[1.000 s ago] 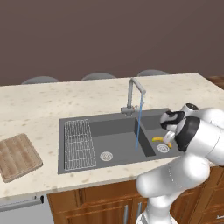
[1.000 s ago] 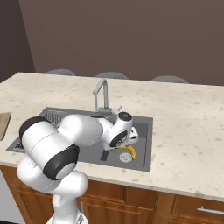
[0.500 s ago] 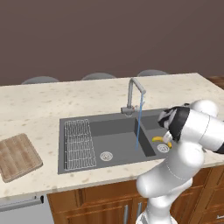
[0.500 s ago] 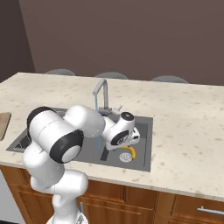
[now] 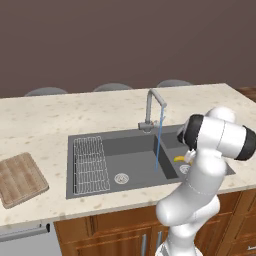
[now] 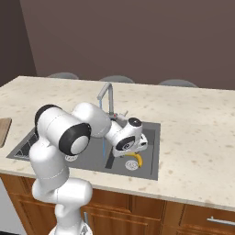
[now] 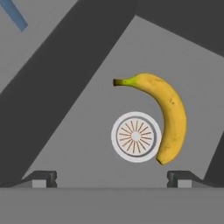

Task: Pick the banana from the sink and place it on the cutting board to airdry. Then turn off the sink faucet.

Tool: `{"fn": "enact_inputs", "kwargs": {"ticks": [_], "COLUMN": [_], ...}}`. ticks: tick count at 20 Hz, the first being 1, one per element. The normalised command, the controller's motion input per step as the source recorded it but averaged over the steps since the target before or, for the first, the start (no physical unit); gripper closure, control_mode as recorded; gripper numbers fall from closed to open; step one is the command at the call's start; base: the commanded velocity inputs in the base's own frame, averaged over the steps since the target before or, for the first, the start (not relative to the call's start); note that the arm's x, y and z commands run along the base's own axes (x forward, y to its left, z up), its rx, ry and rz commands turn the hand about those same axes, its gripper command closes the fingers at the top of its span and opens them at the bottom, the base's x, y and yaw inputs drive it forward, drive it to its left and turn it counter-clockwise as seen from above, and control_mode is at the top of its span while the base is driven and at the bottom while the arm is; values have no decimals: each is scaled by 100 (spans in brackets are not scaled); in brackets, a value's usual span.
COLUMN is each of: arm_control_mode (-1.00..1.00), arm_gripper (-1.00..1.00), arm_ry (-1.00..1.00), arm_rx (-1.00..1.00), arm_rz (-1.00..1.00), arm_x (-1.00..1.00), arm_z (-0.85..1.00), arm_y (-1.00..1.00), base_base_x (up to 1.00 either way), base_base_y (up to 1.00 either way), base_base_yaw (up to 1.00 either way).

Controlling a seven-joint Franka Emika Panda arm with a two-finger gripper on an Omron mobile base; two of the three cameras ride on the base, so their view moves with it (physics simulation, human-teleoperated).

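The banana [image 7: 168, 113] lies in the small right basin of the sink [image 5: 135, 155], curved around a round metal drain [image 7: 136, 136]. From the base views the banana [image 5: 179, 159] [image 6: 134, 159] is partly covered by my arm. My gripper [image 7: 112, 178] hangs open well above the basin floor, pointing down at the drain, and its fingertips [image 7: 43, 177] hold nothing. In the hand view the banana's lower end appears close to the right fingertip. Water runs from the sink faucet [image 5: 150, 107] [image 6: 106, 94] in a thin blue stream [image 5: 158, 142]. The cutting board [image 5: 20, 179] lies on the counter far left of the sink.
A white wire rack [image 5: 90, 165] fills the left part of the large basin, beside its drain [image 5: 121, 178]. A divider wall [image 7: 65, 74] separates the two basins. Grey chair backs [image 5: 112, 86] show behind the pale stone counter [image 5: 50, 120].
My arm has folded further, its elbow swinging up and to the right, and the hand has sunk a little into the small basin. The banana has not moved and the jaws stay open.
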Motion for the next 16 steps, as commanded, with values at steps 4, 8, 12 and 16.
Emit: {"fn": "enact_inputs", "kwargs": {"ticks": [4,8,12,16], "arm_control_mode": [-100,-100,-100,-100], "arm_gripper": [-100,-100,-100,-100], "arm_ry": [0,0,0,0], "arm_rx": [0,1,1,1], "arm_rz": [0,0,0,0], "arm_x": [21,21,21,21], "arm_z": [-14,-18,-20,-19], "arm_y": [-10,-13,-13,-11], "base_base_x": [0,0,0,0], "base_base_y": [0,0,0,0], "base_base_yaw": [0,0,0,0]}}
